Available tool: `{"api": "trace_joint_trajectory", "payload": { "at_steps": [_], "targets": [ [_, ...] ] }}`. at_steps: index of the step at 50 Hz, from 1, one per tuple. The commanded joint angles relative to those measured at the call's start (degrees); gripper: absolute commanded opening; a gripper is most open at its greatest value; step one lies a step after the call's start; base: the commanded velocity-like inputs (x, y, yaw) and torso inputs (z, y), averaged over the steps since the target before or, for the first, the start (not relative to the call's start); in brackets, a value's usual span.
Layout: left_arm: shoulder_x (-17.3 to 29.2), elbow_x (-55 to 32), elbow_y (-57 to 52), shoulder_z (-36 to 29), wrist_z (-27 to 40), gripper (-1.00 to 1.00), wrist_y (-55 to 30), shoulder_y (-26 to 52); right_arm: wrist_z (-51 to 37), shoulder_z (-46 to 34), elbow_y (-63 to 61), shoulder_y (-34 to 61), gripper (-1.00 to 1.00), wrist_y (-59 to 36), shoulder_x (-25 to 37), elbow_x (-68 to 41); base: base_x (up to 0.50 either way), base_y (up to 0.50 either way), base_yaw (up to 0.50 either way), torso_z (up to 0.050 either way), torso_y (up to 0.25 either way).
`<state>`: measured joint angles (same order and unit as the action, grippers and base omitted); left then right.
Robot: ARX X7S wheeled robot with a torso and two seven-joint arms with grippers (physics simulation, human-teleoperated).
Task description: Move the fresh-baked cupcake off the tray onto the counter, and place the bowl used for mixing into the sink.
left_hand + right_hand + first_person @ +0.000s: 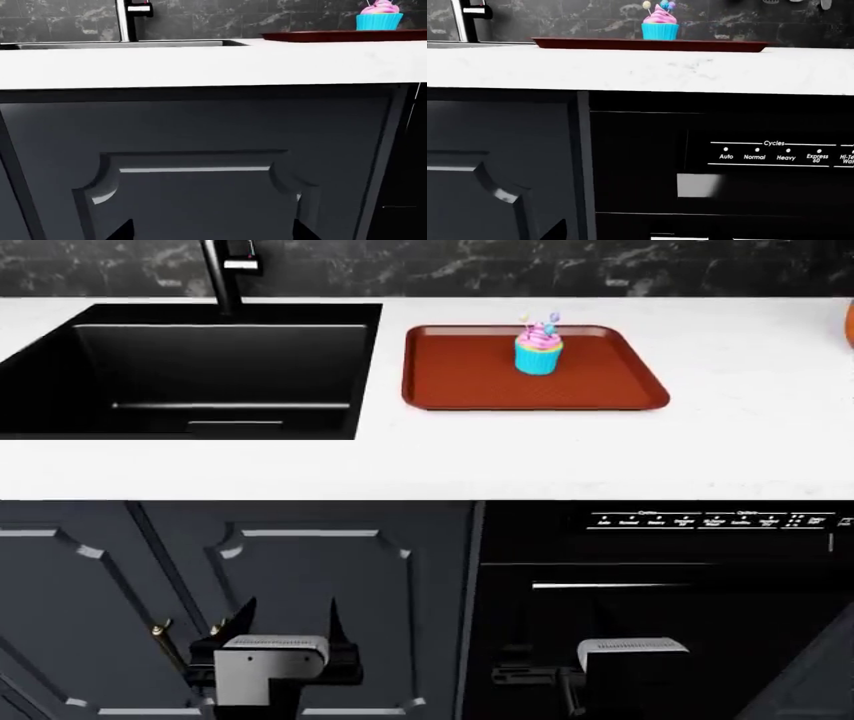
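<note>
The cupcake [538,348], with blue wrapper and pink frosting, stands upright on the red-brown tray [454,375] on the white counter [534,455], right of the black sink [200,360]. The cupcake also shows in the left wrist view [379,19] and the right wrist view [660,27]. The bowl is out of view. My left gripper [283,625] is open and empty, low in front of the cabinet doors under the sink; its tips show in the left wrist view [213,231]. My right gripper [639,232] is open and empty, low in front of the dishwasher.
A black faucet [220,270] rises behind the sink. The dishwasher control panel [721,520] sits under the counter edge on the right. An orange object [849,325] is cut off at the counter's far right. Dark panelled cabinet doors [307,560] face the left gripper.
</note>
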<state>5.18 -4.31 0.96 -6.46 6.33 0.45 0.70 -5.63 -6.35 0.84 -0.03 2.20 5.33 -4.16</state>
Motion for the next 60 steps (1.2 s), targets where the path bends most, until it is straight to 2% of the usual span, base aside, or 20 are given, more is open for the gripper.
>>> {"api": "trace_joint_trajectory", "payload": {
  "at_steps": [1, 39, 42, 43, 46, 47, 48, 50, 51, 52, 53, 55, 58, 60],
  "targets": [
    [0.80, -1.32, -0.37, -0.69, 0.27, 1.00, 2.02, -0.27, -0.86, -0.87, -0.07, -0.04, 1.00, 0.23, 0.63, -0.80, 0.00, 0.00, 0.00, 0.050, 0.002],
    [2.82, -2.29, -0.07, -3.82, 1.61, 1.00, 1.00, 0.59, -2.72, -2.94, -0.73, 0.21, 1.00, -0.59, 2.38, -2.70, 0.00, 0.00, 0.00, 0.050, 0.001],
    [3.15, -1.65, -1.33, -4.05, 2.77, 1.00, -2.81, 0.72, -2.55, -2.36, -3.12, 0.75, 1.00, -1.41, 2.88, -3.92, 0.00, 0.00, 0.00, 0.041, 0.001],
    [3.28, -3.58, -3.81, -3.64, 1.77, 1.00, -2.49, 0.05, -2.68, -1.34, -7.26, 0.45, 1.00, -6.04, 3.18, -6.86, 0.00, 0.00, 0.00, 0.000, 0.000],
    [4.89, -6.07, -14.38, -3.30, 1.91, 1.00, -11.30, -0.73, -2.78, -1.13, -16.06, -0.06, 1.00, -14.28, 4.99, -9.90, 0.00, 0.00, 0.00, 0.000, 0.000],
    [6.25, -7.00, -21.74, -2.80, 2.58, 1.00, -16.29, -1.07, -3.10, -1.29, -22.36, 0.22, 1.00, -20.36, 6.84, -11.19, 0.00, 0.00, 0.00, 0.000, 0.000],
    [8.58, -7.63, -29.44, -3.08, 3.22, 1.00, -24.89, -0.39, -3.40, -0.47, -29.92, 1.15, 1.00, -28.94, 9.24, -14.80, 0.00, 0.00, 0.00, 0.000, 0.000],
    [9.93, -11.10, -35.97, -2.33, 2.83, 1.00, -33.25, 0.64, -4.28, 0.52, -36.02, 2.84, 1.00, -36.84, 11.47, -17.75, 0.00, 0.00, 0.00, 0.000, 0.000],
    [12.04, -11.31, -43.08, -2.58, 3.81, 1.00, -40.21, 3.07, -4.94, 2.87, -42.45, 5.76, 1.00, -45.44, 13.93, -22.83, 0.00, 0.00, 0.00, 0.000, 0.000],
    [12.98, -10.91, -45.49, -2.99, 4.33, 1.00, -42.93, 4.48, -5.36, 3.78, -44.80, 7.35, 1.00, -49.13, 14.97, -24.67, 0.00, 0.00, 0.00, 0.000, 0.000],
    [14.64, -10.79, -49.24, -3.03, 4.86, 1.00, -48.31, 7.96, -6.74, 9.04, -48.61, 11.82, 1.00, -57.73, 15.61, -33.23, 0.00, 0.00, 0.00, 0.000, 0.000],
    [13.50, -16.96, -52.95, 2.75, 4.33, 1.00, -59.01, 14.40, -9.89, 14.29, -51.53, 19.51, 1.00, -69.26, 16.98, -41.07, 0.00, 0.00, 0.00, 0.000, 0.000],
    [9.41, -26.74, -56.48, 12.00, 3.11, 1.00, -72.16, 22.36, -14.07, 20.82, -53.50, 28.13, 1.00, -81.68, 17.13, -52.05, 0.00, 0.00, 0.00, 0.000, 0.000],
    [8.69, -31.06, -57.61, 14.82, 2.77, 1.00, -81.14, 28.90, -18.19, 25.68, -53.52, 33.80, 1.00, -90.08, 16.04, -60.98, 0.00, 0.00, 0.00, 0.000, 0.000]
  ]
}}
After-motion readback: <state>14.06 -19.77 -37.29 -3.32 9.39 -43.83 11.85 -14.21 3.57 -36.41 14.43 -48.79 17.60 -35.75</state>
